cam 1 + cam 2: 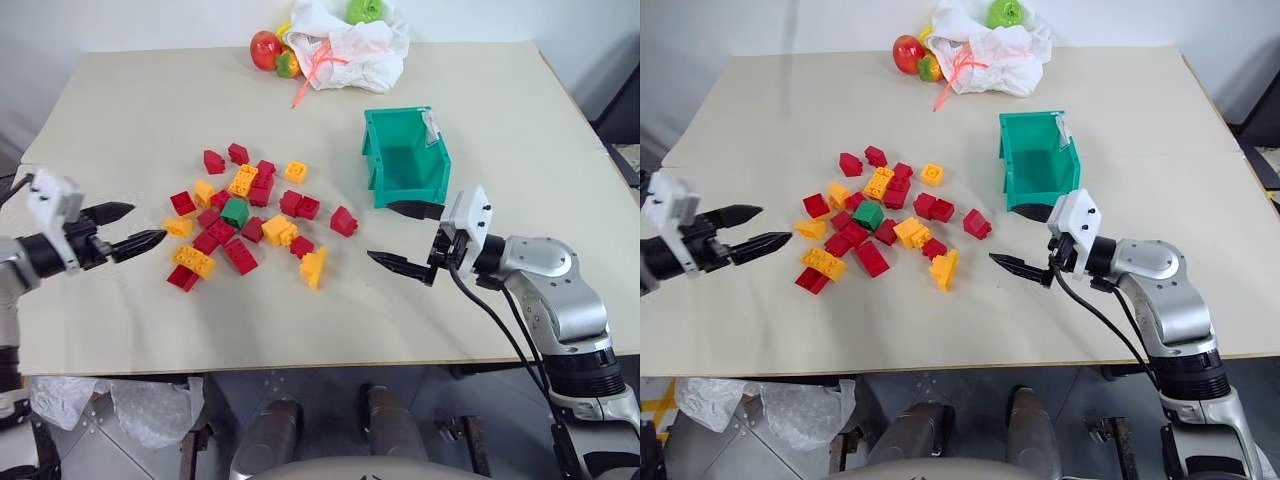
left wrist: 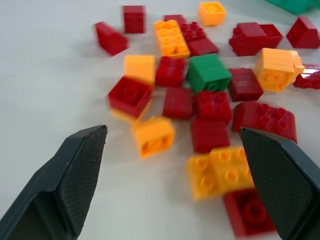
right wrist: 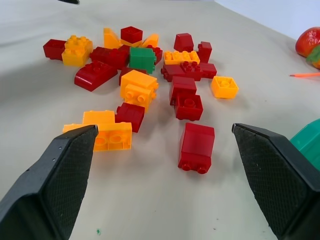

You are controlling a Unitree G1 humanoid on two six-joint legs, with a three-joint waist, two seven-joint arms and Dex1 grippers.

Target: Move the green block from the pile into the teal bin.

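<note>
The desk (image 1: 480, 120) is broad and pale, with the teal bin (image 1: 405, 156) standing empty right of centre. Left of the bin sprawls the pile (image 1: 250, 215) of red and yellow bricks. The left end effector (image 1: 128, 228) hovers at the pile's left edge, spread wide, holding nothing; the right end effector (image 1: 403, 236) gapes empty below the bin. The green block (image 1: 235, 211) sits mid-pile, hemmed by red bricks, so I'd come straight down and pinch its free sides without nudging neighbours.
</note>
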